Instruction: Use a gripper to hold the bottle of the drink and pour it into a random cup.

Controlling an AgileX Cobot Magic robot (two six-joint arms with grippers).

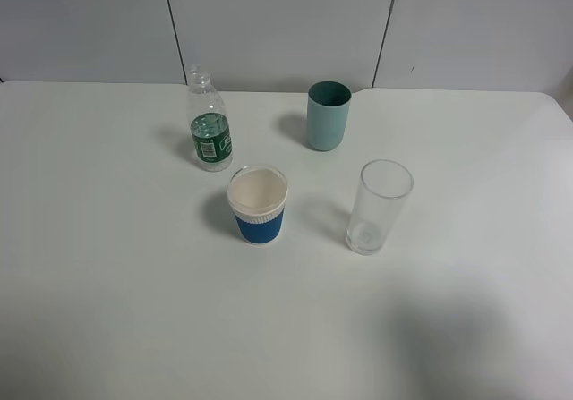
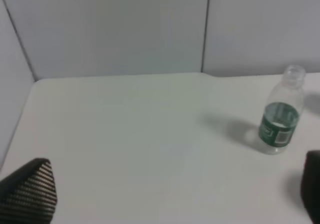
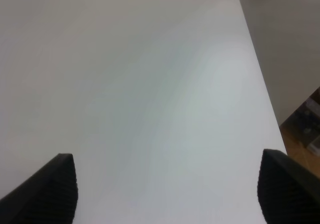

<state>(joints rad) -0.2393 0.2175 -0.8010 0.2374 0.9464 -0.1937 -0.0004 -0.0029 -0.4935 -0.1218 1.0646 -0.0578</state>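
Four vessels are standing on the white table point(image 1: 107, 266) in the high view: one bottle of the drink point(image 1: 209, 121), one teal cup point(image 1: 328, 115), one white cup with a blue sleeve point(image 1: 259, 205) and one clear glass tumbler point(image 1: 378, 207). Taking the sleeved cup as the middle of a clock face, the bottle is standing upright at about eleven o'clock, the teal cup at about one o'clock, and the glass tumbler at about three o'clock; all four are standing apart, none touching another. The bottle is showing no cap on its neck, and its green label band is wrapping its lower half. Neither of my two grippers is showing in the high view. My left gripper point(image 2: 172, 194) is hanging over bare table with its two black fingers point(image 2: 30, 191) spread as wide as they go, holding nothing; the bottle is sitting well ahead of it, nearer one finger than the other. My right gripper point(image 3: 167, 191) is likewise gaping, both fingertips point(image 3: 47, 189) far apart over bare tabletop near the table's edge, gripping nothing.
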